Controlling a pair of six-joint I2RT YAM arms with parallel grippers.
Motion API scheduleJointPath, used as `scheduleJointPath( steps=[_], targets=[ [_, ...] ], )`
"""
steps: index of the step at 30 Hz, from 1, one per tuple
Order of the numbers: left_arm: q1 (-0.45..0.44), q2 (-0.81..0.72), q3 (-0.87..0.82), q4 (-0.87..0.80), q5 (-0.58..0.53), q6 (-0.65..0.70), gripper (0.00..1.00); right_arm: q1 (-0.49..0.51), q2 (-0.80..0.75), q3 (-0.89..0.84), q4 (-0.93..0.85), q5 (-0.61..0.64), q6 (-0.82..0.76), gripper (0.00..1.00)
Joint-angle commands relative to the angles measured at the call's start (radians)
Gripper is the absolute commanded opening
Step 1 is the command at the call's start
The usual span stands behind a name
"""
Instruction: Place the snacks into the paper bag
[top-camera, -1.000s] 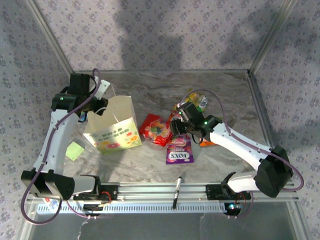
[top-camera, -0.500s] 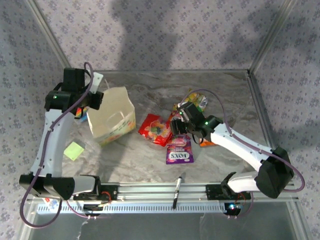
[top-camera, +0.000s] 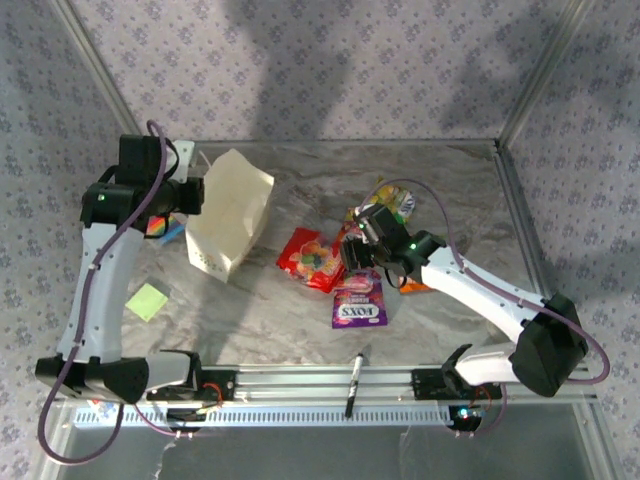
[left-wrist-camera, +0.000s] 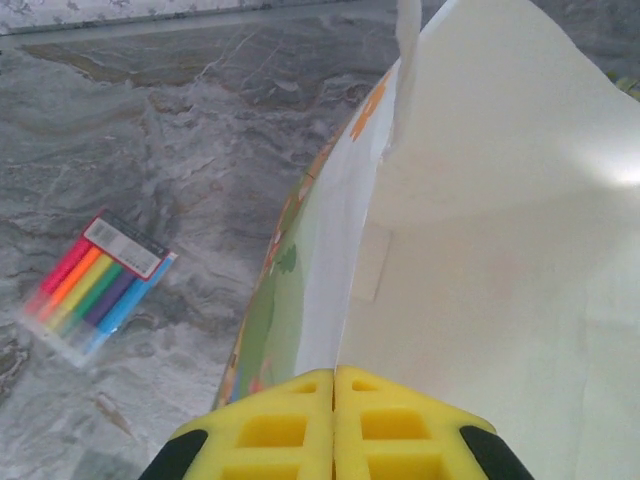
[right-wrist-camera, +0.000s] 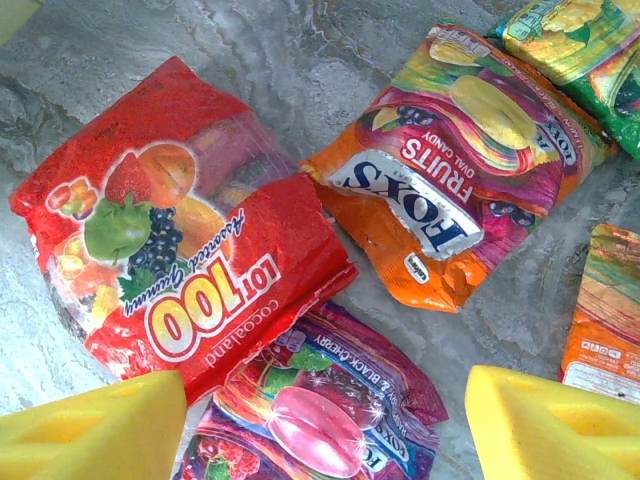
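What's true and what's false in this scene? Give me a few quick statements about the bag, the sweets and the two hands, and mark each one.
1. The left hand is shut on the edge of the paper bag. True.
2. The right hand is gripping the red packet. False: it is open above the packets and holds nothing.
3. A pack of coloured pens lies on the table beside the bag. True.
4. Every sweet packet is already in the bag. False: the red packet, orange packet and purple packet lie on the table.
5. The black pen is inside the bag. False: it lies at the table's near edge.
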Motion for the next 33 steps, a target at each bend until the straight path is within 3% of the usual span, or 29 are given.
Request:
scheduleJointPath(
  steps=[1, 12, 33],
  targets=[
    [0.004, -0.017, -0.003, 0.033, 0.044, -0.085, 0.07, 0.005, -0.033, -0.004, -0.02, 0.023, -0.02, 0.76],
    [0.002, 0.017, -0.04, 0.065, 0.044, -0.283, 0.07, -0.032, -0.084, -0.037, -0.014, 0.022, -0.032, 0.77],
    [-0.012, 0.013, -0.123, 0.105, 0.115, -0.375, 0.08, -0.083, -0.14, -0.088, 0.012, -0.013, -0.043, 0.77]
  ],
)
